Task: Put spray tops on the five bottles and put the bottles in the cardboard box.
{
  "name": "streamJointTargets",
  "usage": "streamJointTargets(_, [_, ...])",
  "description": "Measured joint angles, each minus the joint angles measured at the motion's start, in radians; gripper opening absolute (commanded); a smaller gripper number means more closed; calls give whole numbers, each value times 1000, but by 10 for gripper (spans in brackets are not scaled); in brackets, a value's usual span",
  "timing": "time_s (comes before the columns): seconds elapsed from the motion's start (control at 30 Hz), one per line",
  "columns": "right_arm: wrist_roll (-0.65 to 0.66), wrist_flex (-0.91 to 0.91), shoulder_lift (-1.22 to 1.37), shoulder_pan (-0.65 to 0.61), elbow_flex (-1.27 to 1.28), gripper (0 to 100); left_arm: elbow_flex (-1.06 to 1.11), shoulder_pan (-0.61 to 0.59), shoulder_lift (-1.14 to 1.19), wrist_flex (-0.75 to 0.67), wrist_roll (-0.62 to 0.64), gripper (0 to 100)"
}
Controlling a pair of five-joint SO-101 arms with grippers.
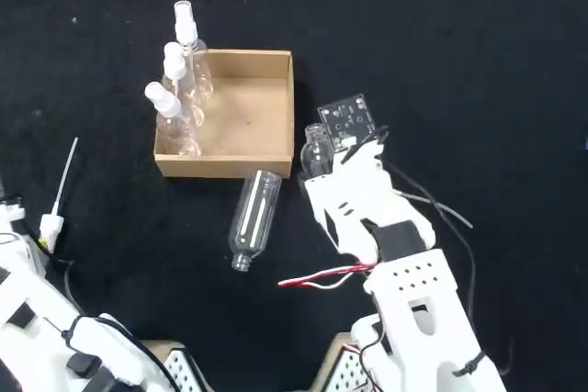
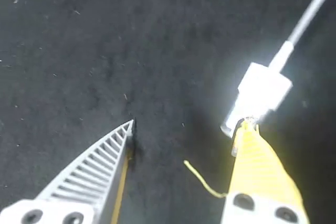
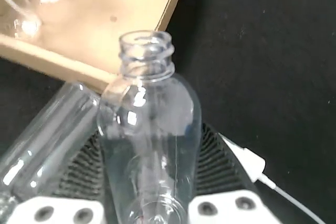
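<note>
We see the left gripper (image 2: 187,125) spread wide near the table's left edge. The spray top (image 2: 260,95) lies at one fingertip, not between the two, with its tube running on toward the far edge. The left arm is the nearer to it. The right gripper (image 3: 147,163) pinches an uncapped bottle (image 3: 149,124) upright mid-table, just beside the cardboard box (image 1: 225,165).

the tan cardboard box (image 1: 226,168) lies open-topped, with three clear capped bottles (image 1: 176,126) upright along its left wall. a lying bottle (image 1: 254,218), clear and uncapped, rests just in front of it. the held bottle (image 3: 149,114), also uncapped, stands upright in the right gripper (image 1: 317,172) beside the box's right wall. a white spray top (image 1: 51,224) lies well left.
</note>
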Motion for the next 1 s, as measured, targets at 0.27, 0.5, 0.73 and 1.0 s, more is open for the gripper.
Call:
streamJointTargets(0.27, [0,0,-5,0,11,10,-192,-2,129,100,68,274])
streamJointTargets(0.5, [0,0,-5,0,11,10,-396,57,394,384,-92,274])
streamJointTargets(0.73, [0,0,-5,0,11,10,-414,69,586,242,-115,274])
streamJointTargets(1.0, [0,0,-5,0,11,10,-417,-9,594,-18,-107,274])
